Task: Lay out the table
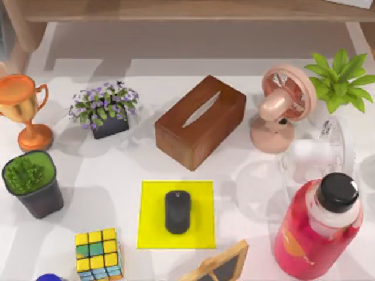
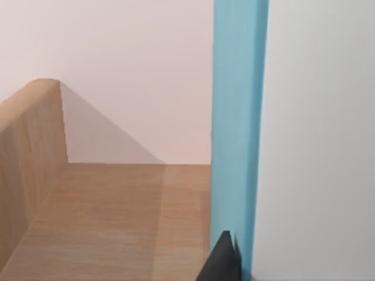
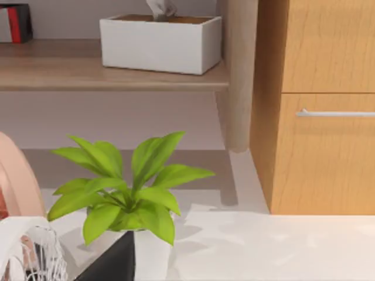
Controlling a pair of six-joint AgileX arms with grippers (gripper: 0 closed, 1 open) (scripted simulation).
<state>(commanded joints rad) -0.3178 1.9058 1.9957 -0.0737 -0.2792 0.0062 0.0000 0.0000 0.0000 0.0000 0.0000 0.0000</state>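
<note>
Lying on table [image 1: 117,170] yellow mat [image 1: 152,199], black mouse [image 1: 177,211]; left tool [image 2: 224,260], right tool [image 3: 111,263]: opening indiscernible.

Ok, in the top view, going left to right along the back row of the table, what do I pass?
Orange trophy → purple-flowered plant in a dark pot → brown wooden tissue box → pink fan → leafy green plant, all on the white table.

I see bright, even light; soft shadows fall on the table [image 1: 252,193] around the tissue box [image 1: 200,122], mildly blurred.
</note>
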